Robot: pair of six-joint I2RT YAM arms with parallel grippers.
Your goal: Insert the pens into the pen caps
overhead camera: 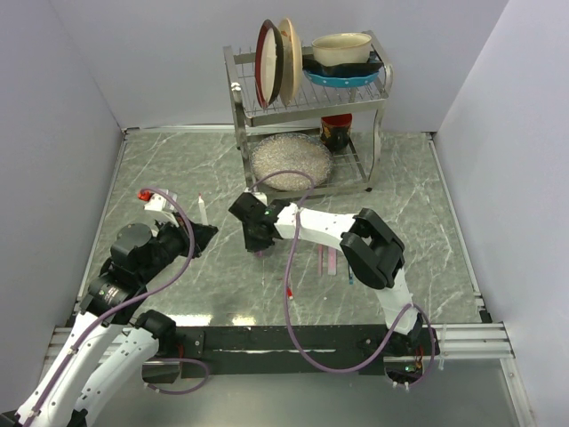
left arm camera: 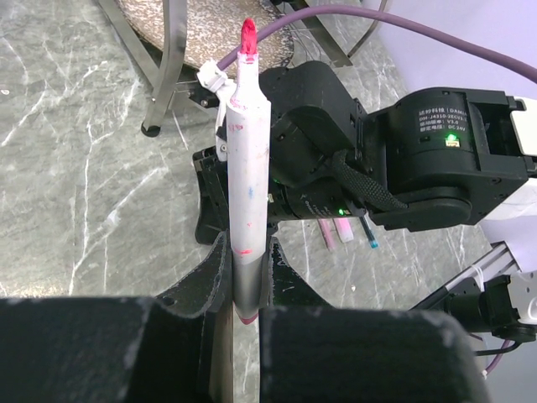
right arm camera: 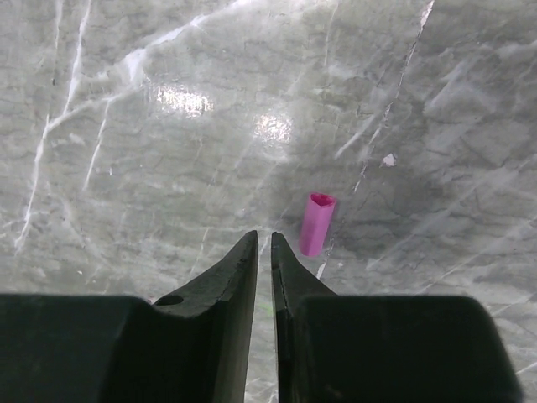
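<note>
On the table, right gripper, near-closed, seemingly empty, must take 1 magenta cap; left gripper clamps white pen

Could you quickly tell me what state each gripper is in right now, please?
Left gripper: closed on a red-tipped white-barrelled pen.
Right gripper: almost closed, holding nothing; a magenta cap lies just beside it.

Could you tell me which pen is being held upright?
The white, red-tipped pen in the left gripper; the other pens lie flat.
</note>
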